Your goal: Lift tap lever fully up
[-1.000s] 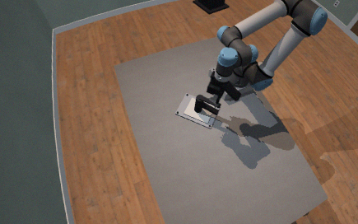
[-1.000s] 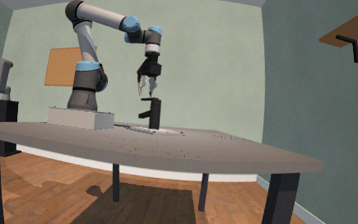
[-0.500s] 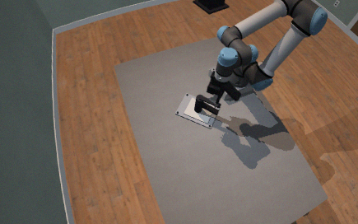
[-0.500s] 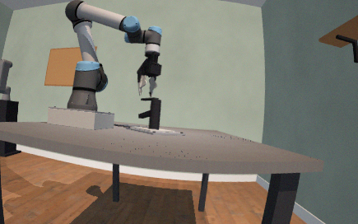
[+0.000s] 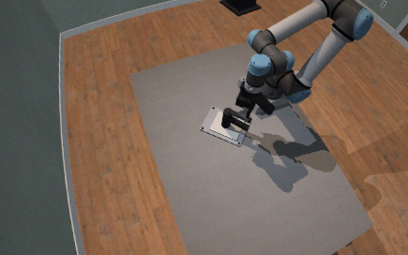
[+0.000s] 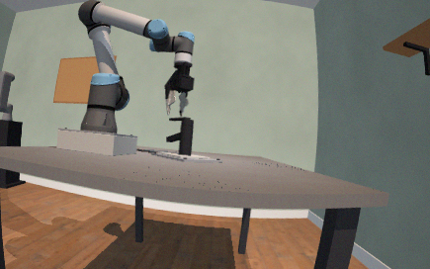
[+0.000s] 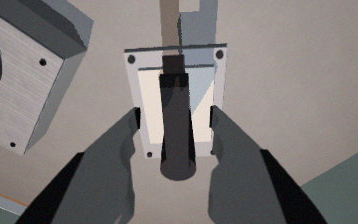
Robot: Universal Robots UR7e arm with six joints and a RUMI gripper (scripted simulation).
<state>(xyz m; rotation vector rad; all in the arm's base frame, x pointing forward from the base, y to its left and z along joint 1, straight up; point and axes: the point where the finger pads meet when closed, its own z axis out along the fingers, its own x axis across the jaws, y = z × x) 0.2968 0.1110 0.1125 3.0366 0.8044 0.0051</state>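
— Standing on its pale mounting plate (image 5: 212, 123) near the middle of the grey table (image 6: 253, 183), is that the tap (image 6: 186, 135)?

— Yes. It is a dark upright post, and its lever (image 6: 179, 119) lies flat across the top, pointing toward the arm's base side. A second short stub sticks out lower down the post.

— Where is the claw against it?

— The gripper (image 6: 176, 106) hangs straight above the lever, fingers pointing down, with a small gap of air between fingertips and lever in the exterior view. In the wrist view the tap's dark body (image 7: 177, 125) runs down the middle between the two grey fingers, each finger well to one side of it.

— Is it gripping anything?

— No. The jaws stand partly open, wider than the tap, and hold nothing; neither finger touches the tap.

— What else is nearby?

— The arm's grey base block (image 6: 95, 142) sits on the table just behind the plate. A wooden shelf (image 6: 421, 32) hangs on the right wall, well apart. Nothing lies between claw and lever.
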